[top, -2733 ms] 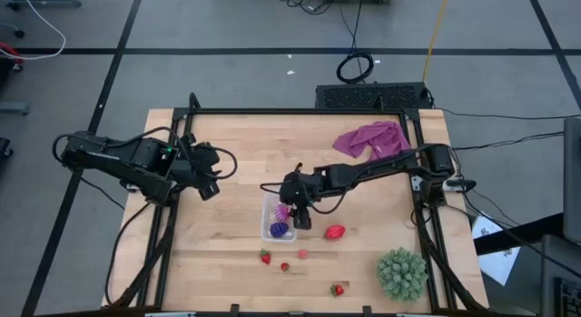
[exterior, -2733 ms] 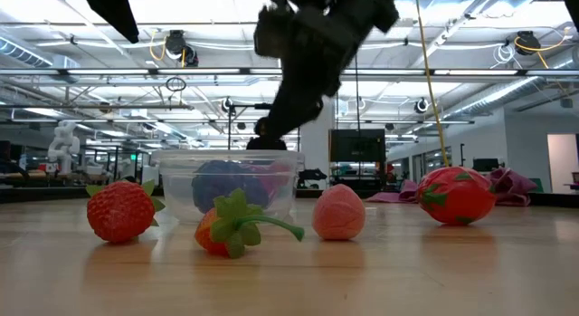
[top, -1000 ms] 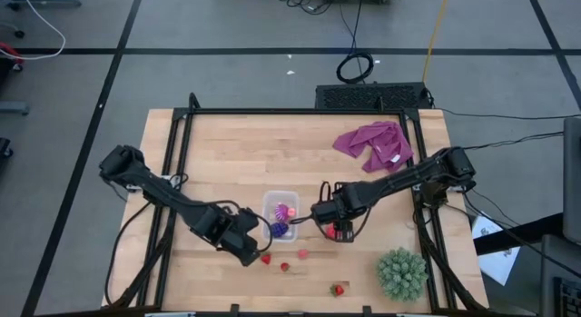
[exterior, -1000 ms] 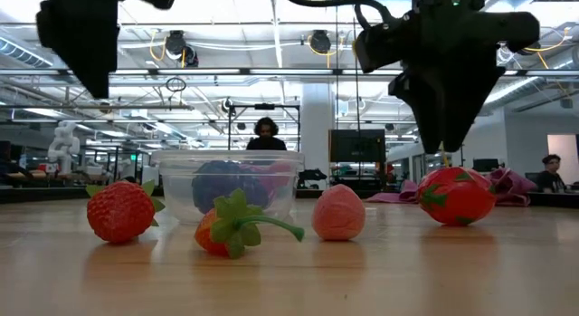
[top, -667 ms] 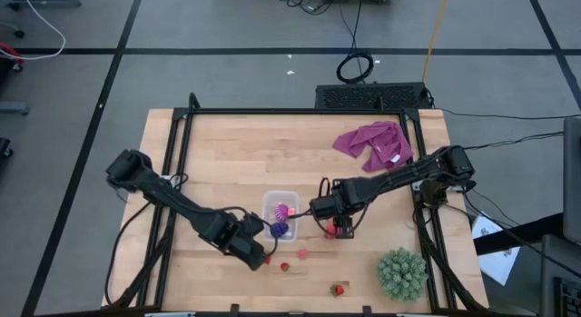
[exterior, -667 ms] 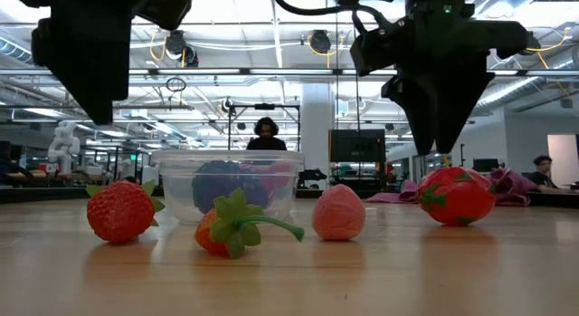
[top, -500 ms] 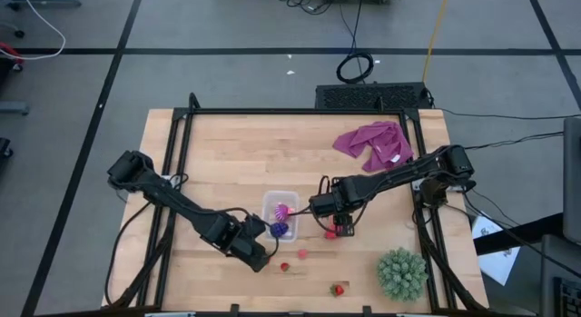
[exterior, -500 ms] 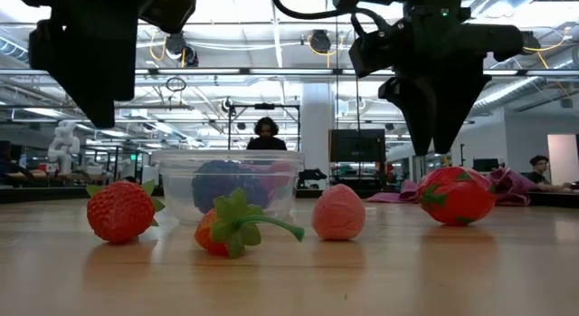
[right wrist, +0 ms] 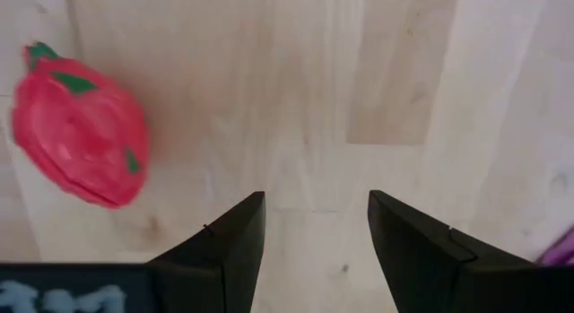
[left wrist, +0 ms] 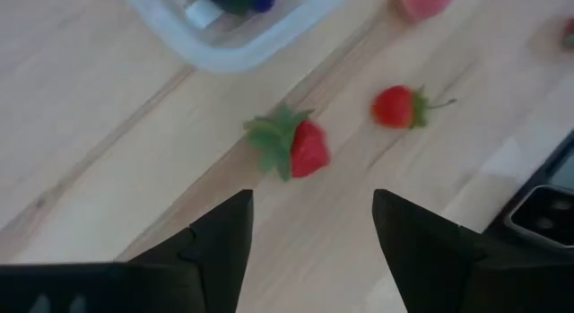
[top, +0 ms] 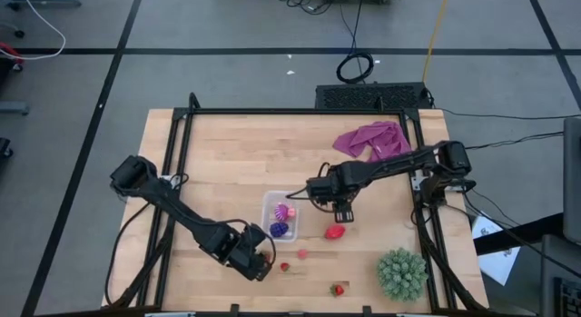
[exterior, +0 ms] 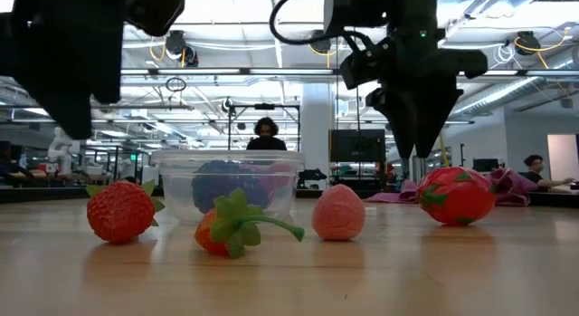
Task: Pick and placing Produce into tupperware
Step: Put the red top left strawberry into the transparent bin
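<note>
Evidently the left gripper, fingers parted and holding nothing, is hovering nearest the strawberry lying just beside the tupperware, leaves pointing away from the second strawberry.

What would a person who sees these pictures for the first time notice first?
Most likely the clear tupperware near the table's middle, with purple and pink produce inside, and the red fruits scattered on the wood beside it, the large red piece being the brightest. Both dark arms reach toward this spot: the left gripper hangs open over a strawberry, and the right gripper is open near the large red piece. A spiky green ball sits at the table's corner.
</note>
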You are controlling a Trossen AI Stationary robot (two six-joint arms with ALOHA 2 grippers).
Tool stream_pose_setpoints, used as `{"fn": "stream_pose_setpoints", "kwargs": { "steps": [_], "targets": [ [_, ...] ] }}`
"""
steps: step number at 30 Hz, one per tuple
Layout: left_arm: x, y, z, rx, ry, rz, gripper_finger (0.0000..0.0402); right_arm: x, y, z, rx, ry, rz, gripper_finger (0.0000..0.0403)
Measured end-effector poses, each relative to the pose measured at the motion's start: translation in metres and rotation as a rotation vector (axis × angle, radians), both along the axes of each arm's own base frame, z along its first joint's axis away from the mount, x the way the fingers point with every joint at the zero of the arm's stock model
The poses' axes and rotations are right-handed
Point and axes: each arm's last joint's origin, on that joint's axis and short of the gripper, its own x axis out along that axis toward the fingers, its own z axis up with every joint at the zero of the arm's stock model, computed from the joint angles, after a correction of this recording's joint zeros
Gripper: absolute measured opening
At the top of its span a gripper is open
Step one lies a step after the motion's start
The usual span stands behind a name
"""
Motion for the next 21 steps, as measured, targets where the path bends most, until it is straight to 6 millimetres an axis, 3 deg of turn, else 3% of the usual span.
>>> {"fn": "stream_pose_setpoints", "kwargs": {
  "steps": [11, 21],
  "targets": [
    [0.018, -0.016, -0.03, -0.083, -0.037, 0.046, 0.0232, -0.011, -0.036, 0.009, -0.097, 0.063, -0.02, 0.0189],
    [0.02, -0.013, -0.037, -0.065, -0.013, 0.09, 0.0232, -0.024, -0.035, 0.047, -0.097, -0.116, -0.034, 0.019]
  ]
}}
